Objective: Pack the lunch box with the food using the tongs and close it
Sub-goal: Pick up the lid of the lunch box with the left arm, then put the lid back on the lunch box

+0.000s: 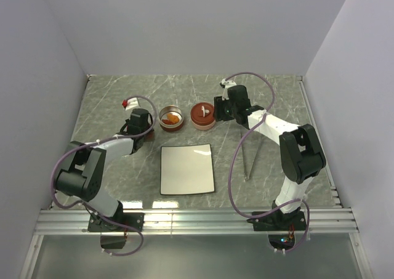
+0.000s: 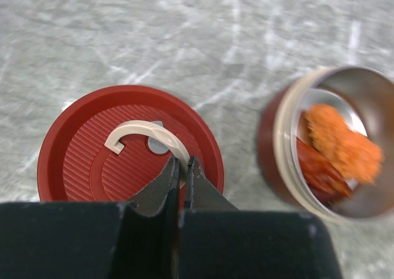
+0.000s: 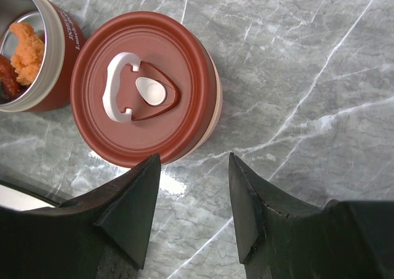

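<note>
A loose red lid point(image 2: 92, 156) hangs over the marble table, and my left gripper point(image 2: 183, 162) is shut on its white handle point(image 2: 161, 134). To its right stands the open lunch box pot point(image 2: 289, 162) holding the food point(image 2: 341, 146), orange and red pieces. In the top view my left gripper point(image 1: 140, 122) hides this lid. My right gripper point(image 3: 193, 158) stands open just short of the second pot point(image 3: 144, 88), whose red lid is on. The tongs point(image 1: 248, 159) lie on the table under the right arm. The white plate point(image 1: 186, 168) is bare.
Both pots point(image 1: 171, 119) point(image 1: 203, 116) stand side by side behind the plate. Grey walls enclose the table on three sides. A metal rail point(image 1: 197, 220) runs along the near edge.
</note>
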Robot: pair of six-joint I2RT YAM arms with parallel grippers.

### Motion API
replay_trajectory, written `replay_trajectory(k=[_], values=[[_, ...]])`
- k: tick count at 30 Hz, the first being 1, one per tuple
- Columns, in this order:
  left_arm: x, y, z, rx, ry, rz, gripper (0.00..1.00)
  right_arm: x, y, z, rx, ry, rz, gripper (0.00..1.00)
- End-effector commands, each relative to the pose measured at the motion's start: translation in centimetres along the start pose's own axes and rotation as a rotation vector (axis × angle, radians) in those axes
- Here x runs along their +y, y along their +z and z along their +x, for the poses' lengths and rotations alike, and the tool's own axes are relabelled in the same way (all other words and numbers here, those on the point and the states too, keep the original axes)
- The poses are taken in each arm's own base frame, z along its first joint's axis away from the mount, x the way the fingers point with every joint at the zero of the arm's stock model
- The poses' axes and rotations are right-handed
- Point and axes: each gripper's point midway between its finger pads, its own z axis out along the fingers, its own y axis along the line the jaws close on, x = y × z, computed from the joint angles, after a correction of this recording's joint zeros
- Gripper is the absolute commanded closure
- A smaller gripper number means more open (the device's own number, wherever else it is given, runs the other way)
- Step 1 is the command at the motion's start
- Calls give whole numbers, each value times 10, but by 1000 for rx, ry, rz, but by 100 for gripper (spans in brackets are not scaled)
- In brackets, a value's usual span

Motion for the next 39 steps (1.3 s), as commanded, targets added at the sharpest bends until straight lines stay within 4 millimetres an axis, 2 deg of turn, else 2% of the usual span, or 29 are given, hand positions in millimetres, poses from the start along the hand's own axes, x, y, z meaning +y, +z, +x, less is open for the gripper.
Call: replay_trajectory(k=[1,16,20,24,28,30,31,32,37,39], values=[[-28,-15,-24,-74,17,166,100,-3,-2,-21,-46,2,14,44],[-36,-58,-54,-251,-18,324,100,-5,-6,-21,-41,9,31,45],[-49,-81,-71,-339,-30,443,100,-6,-7,-21,-44,9,36,45],[-70,-103,-82,-386,-23,584,100,-7,-6,-21,-41,9,40,45],[-89,-115,-95,-418,-10,675,100,-8,-7,-21,-42,13,46,45],[-96,-108,-93,-407,-3,688,100,-8,-9,-22,-49,16,48,45],[-104,-111,-99,-417,1,722,100,-8,-10,-23,-55,17,48,45],[-108,-103,-93,-396,13,729,100,-8,-13,-23,-60,20,49,45],[-131,-99,-96,-406,41,821,99,-9,-25,-28,-98,29,58,45],[-139,-96,-90,-388,56,857,100,-7,-31,-28,-108,31,53,45]])
